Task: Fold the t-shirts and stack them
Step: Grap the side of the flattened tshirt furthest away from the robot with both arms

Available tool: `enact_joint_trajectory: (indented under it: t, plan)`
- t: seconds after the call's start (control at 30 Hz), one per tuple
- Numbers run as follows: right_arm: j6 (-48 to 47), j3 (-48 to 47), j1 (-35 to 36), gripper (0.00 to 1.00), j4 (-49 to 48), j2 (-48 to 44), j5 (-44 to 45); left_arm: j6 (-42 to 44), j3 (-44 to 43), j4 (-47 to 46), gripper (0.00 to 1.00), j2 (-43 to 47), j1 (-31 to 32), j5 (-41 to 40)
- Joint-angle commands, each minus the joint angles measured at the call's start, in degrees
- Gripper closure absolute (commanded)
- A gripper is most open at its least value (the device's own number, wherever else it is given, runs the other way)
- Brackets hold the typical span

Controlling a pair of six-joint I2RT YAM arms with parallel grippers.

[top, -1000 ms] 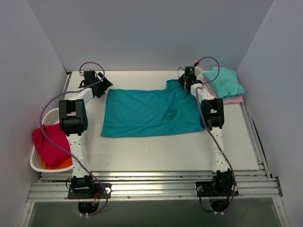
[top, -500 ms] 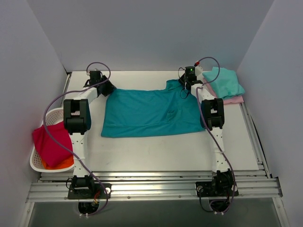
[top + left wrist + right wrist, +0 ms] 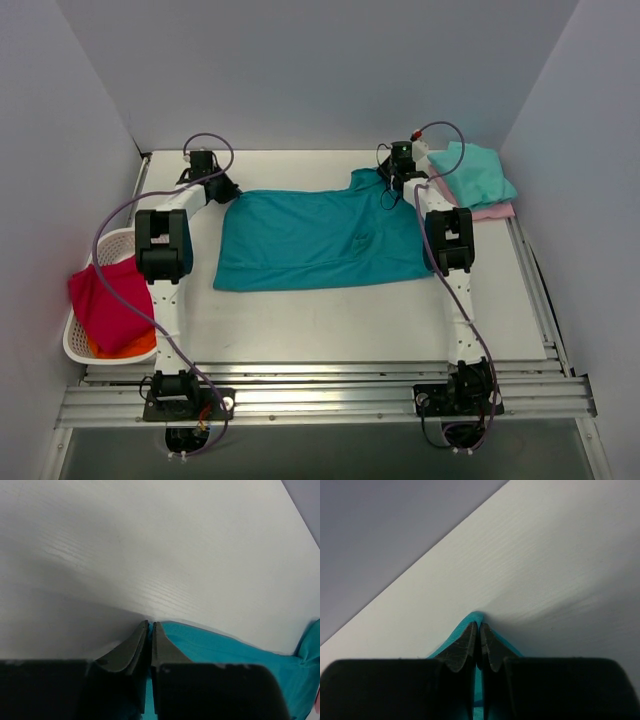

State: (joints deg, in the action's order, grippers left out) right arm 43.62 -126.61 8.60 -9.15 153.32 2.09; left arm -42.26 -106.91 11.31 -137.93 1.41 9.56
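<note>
Your teal-blue t-shirt (image 3: 310, 240) lies spread across the worktop (image 3: 330, 320), your left claw (image 3: 150, 625) pinched tight on its far left corner and your right claw (image 3: 479, 626) clamped on its far right corner, near the mint-green t-shirt (image 3: 475, 175) lying on the pink t-shirt (image 3: 492, 211).

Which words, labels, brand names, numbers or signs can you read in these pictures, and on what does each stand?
None: no view shows any readable text.
The teal t-shirt, mint-green t-shirt, pink t-shirt and white basket all look plain, with no print or label showing.
</note>
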Motion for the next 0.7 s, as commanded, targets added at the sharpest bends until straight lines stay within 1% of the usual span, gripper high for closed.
enact_joint_trajectory:
  t: [0.0, 0.2, 0.4, 0.67]
  plan:
    - [-0.29, 3.03, -0.43, 1.00, 2.38, -3.72, 0.02, 1.65, -2.86, 2.13, 0.94, -0.50, 0.00, -0.86]
    - [-1.08, 8.21, -0.43, 1.00, 0.89, -10.22, 0.99, 4.11, -2.95, 3.36, 0.94, 2.57, 0.61, -3.41]
    - [-0.90, 11.64, -0.43, 1.00, -0.17, -14.62, 0.81, 4.91, -2.25, 3.81, 0.95, 4.33, 0.96, -3.15]
    - [-1.08, 15.95, 0.28, 1.00, -0.87, -20.42, 1.16, 6.14, 1.27, 3.63, 0.97, 9.16, 2.02, -4.11]
